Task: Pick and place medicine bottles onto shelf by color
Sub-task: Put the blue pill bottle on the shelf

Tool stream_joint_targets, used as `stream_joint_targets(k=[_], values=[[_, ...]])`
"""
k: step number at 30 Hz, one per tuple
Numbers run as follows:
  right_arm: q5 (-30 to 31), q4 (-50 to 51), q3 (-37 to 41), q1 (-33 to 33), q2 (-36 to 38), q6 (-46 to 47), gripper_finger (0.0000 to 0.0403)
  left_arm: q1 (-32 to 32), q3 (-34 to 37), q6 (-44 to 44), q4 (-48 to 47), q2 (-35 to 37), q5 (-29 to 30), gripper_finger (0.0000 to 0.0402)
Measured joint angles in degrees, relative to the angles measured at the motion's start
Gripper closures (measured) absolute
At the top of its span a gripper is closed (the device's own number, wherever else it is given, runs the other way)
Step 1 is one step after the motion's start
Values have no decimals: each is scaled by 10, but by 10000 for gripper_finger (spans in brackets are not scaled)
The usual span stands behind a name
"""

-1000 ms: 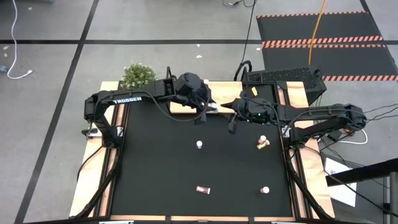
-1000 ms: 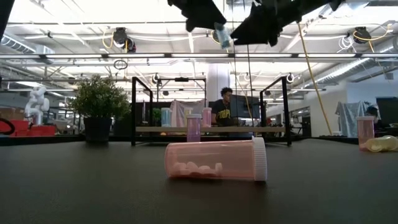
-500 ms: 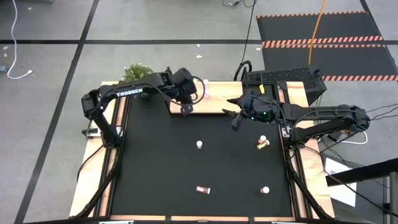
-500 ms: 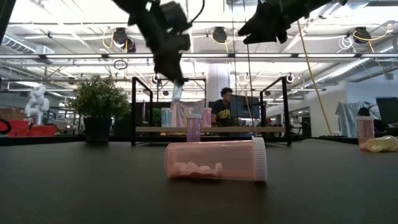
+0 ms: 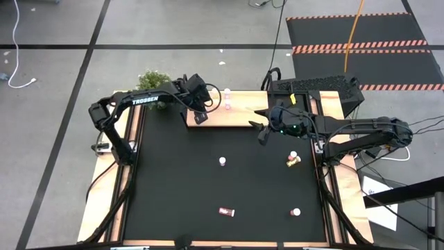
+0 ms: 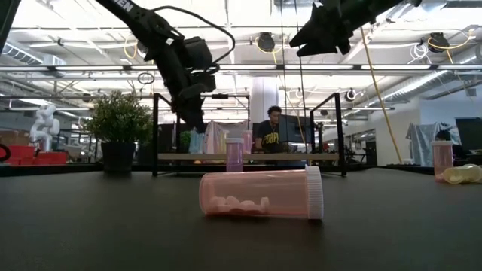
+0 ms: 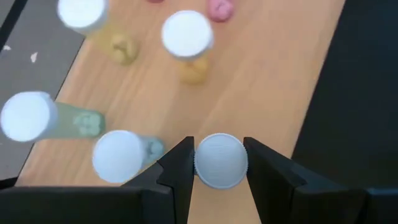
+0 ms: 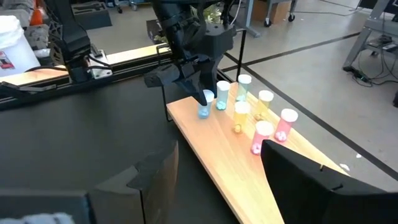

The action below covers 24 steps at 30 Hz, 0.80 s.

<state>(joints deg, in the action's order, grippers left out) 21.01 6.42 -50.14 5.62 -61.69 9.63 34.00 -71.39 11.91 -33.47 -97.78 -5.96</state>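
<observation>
Left wrist view: left gripper (image 7: pixel 219 163) was clamped on a blue bottle's white cap (image 7: pixel 220 160), over the shelf (image 7: pixel 273 81) corner beside another blue bottle (image 7: pixel 119 155). Right gripper (image 5: pixel 262 129) hovered empty with jaws wide, just off the shelf's front edge. A pink bottle (image 6: pixel 260 193) lay sideways on the table (image 5: pixel 180 180).

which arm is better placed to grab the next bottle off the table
Right. The right gripper hangs open and empty just off the shelf, close to the upright bottle on the black table. The left gripper is over the shelf, jaws closed on a blue bottle.
</observation>
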Motion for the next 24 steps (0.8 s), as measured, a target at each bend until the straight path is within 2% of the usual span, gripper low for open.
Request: stream_joint_targets(k=[24], values=[[-3,3,0,16,0,-13,179,3,1,-4,0,0,1,268]])
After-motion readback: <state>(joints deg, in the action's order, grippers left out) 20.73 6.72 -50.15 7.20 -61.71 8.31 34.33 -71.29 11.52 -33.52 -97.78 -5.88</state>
